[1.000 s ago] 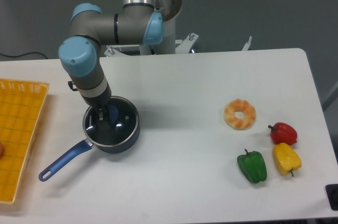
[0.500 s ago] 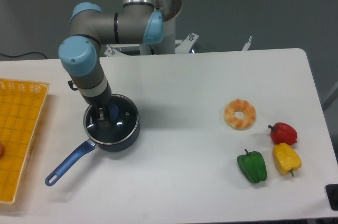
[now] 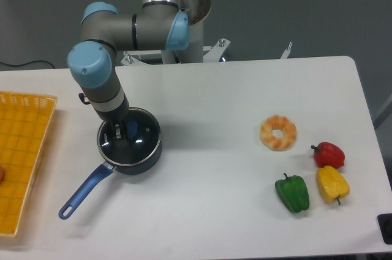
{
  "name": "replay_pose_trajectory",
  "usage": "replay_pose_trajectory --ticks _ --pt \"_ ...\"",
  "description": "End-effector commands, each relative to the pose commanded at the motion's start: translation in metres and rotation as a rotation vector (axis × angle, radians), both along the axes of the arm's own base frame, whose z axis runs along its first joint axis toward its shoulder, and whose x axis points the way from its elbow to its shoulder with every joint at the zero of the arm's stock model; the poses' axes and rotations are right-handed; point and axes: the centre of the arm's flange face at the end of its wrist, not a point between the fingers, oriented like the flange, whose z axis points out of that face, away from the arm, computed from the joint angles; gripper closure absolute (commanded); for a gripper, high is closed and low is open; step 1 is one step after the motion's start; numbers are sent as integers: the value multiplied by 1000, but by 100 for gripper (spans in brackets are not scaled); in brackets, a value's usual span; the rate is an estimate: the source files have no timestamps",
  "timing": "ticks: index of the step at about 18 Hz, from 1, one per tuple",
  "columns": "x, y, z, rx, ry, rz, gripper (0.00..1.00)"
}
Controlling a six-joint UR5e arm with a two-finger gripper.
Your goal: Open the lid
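one fixed camera looks at me from across the counter, raised above it and tilted down, facing my arm and the dark backdrop behind. it sits far enough back to take in the counter's far and near edges, yet crops my arm at the top. my claw falls left of the frame's middle.

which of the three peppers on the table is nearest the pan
The green pepper. It lies further left in the picture, towards the pan, than the red pepper and the yellow pepper.
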Motion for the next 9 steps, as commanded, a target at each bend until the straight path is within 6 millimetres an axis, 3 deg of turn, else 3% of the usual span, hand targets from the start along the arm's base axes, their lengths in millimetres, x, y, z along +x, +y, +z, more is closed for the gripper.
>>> replay_pose_trajectory --ticks 9 --pt "1 -2 7 -1 0 15 38"
